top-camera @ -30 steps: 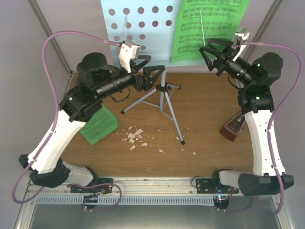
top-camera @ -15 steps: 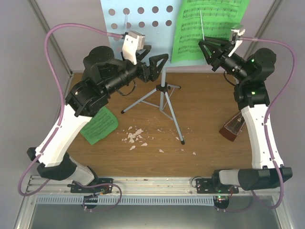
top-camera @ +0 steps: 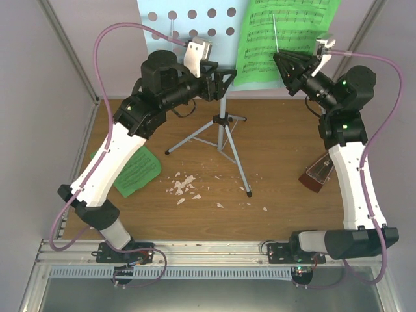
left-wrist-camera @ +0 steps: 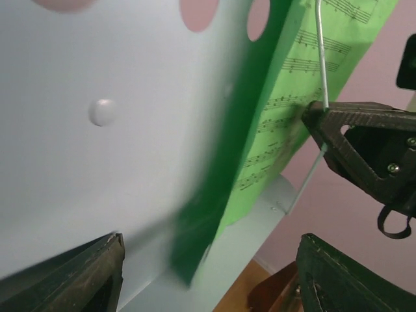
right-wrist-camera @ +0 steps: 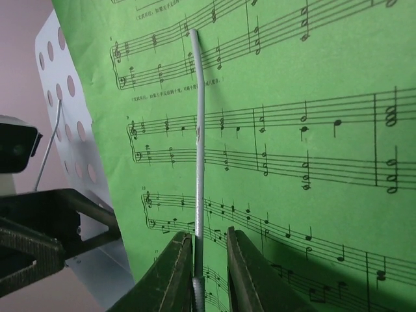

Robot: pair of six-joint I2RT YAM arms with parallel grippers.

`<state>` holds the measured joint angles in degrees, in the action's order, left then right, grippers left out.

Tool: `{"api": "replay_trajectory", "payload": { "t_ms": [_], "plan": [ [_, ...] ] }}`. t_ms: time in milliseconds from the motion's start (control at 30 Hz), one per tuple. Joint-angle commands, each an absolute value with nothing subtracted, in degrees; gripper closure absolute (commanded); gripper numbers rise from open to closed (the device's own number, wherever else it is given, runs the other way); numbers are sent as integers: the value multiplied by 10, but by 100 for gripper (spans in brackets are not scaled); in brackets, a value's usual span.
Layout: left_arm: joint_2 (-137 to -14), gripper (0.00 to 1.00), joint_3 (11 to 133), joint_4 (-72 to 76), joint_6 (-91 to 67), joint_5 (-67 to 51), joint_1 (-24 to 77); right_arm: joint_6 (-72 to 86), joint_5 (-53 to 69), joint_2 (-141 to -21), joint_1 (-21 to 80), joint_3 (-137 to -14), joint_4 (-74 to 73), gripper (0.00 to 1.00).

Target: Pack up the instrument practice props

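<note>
Two robot arms reach for a pale blue stand (left-wrist-camera: 78,169) at the top of the overhead frame, its silver tripod (top-camera: 223,121) planted at the middle of a wooden table (top-camera: 286,136). The left gripper (top-camera: 226,79), upper centre, hovers just beside the stand's lower edge with its jaws spread wide and nothing between them. The right gripper (right-wrist-camera: 211,237), upper right, has its jaws drawn to a slim gap around the thin white wire (right-wrist-camera: 199,130) that lies upright across a green sheet (top-camera: 299,26) of printed music. The wire sits against one finger, with a sliver of space showing beside the other. That sheet stands on the right half of the stand, overhanging its right edge. A second sheet (top-camera: 140,170) lies flat at the left of the table, partly under the left arm. The reddish-brown metronome (top-camera: 317,175) sits at the table's right side, close against the right arm. White crumbs (top-camera: 184,185) are scattered at lower centre, near the tripod's feet.
</note>
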<state>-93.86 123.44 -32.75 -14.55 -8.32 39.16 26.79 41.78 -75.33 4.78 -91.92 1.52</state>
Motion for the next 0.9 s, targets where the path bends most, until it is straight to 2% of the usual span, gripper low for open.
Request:
{"api": "replay_trajectory", "payload": {
  "t_ms": [0,467,867],
  "plan": [
    [-955,28,1258,-289,-159,-131,390,267,405,-749,51,-912,28,82],
    [-995,36,1279,-242,-158,-151,388,278,412,-750,52,-902,42,83],
    [-1018,53,1290,-209,-151,-170,388,285,415,-751,51,-899,53,86]
  ]
}}
